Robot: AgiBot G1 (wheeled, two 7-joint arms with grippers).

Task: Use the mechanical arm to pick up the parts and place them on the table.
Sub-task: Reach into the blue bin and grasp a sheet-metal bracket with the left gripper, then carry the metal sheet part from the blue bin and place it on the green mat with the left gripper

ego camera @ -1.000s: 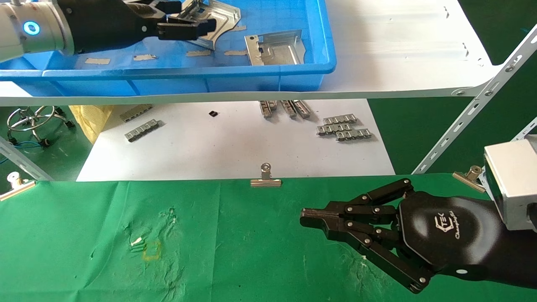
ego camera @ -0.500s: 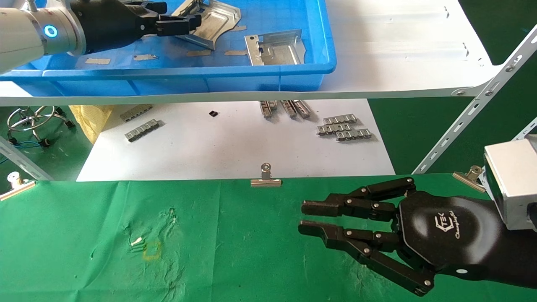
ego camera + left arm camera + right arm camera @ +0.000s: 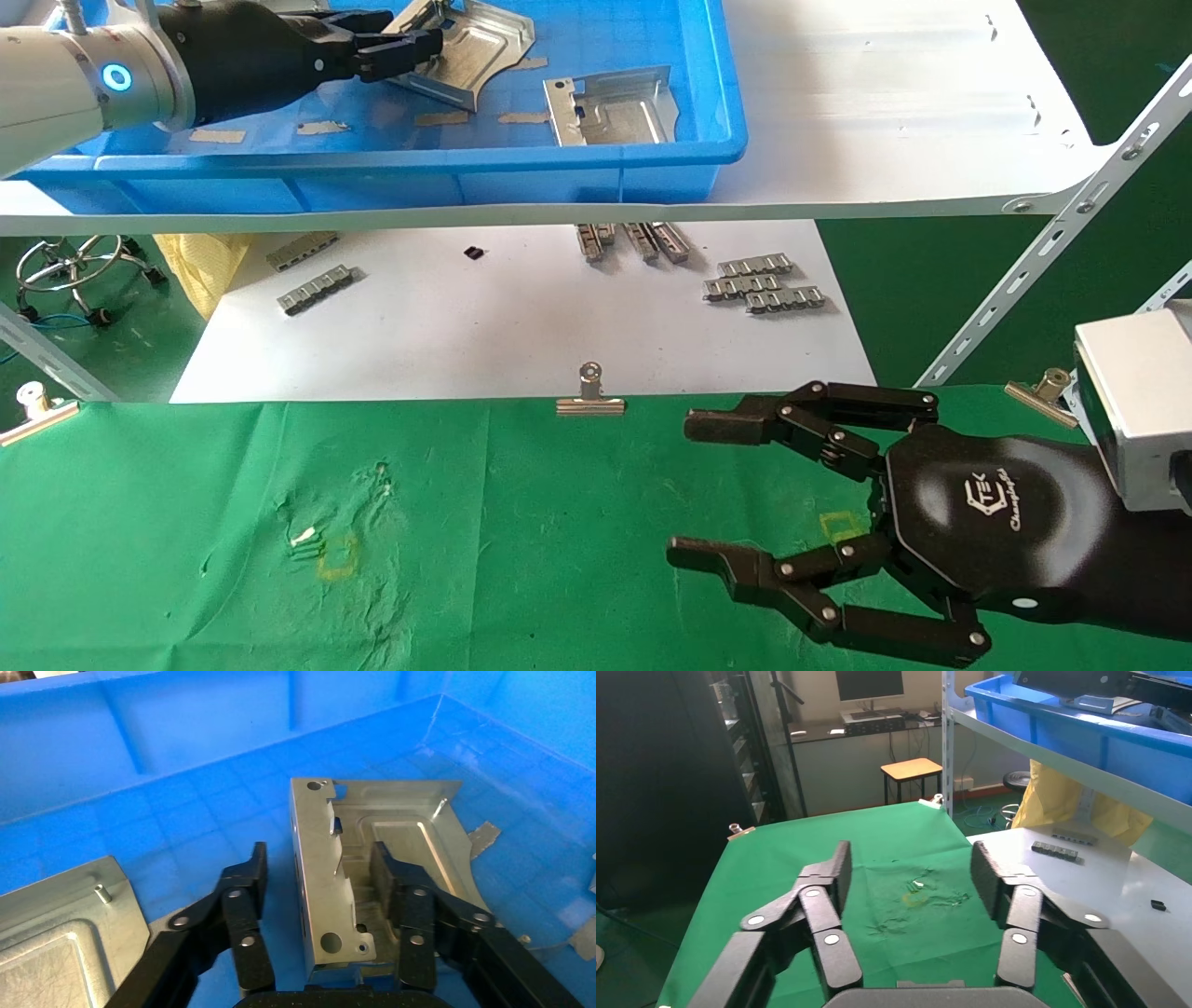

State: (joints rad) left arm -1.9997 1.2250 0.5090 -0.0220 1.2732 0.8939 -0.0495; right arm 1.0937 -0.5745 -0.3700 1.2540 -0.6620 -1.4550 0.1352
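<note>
inside the blue tray, left claw spread astride a part's upturned flange; right claw spread over the counter.

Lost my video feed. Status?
Left gripper open, straddling silvery sheet-metal bracket in blue plastic tray. Right gripper open, empty, above green cloth table. Nothing blocking.

Workshop or robot test lab. Slotted steel racking, blue parts bin (stamped brackets inside), monitor on back bench.
</note>
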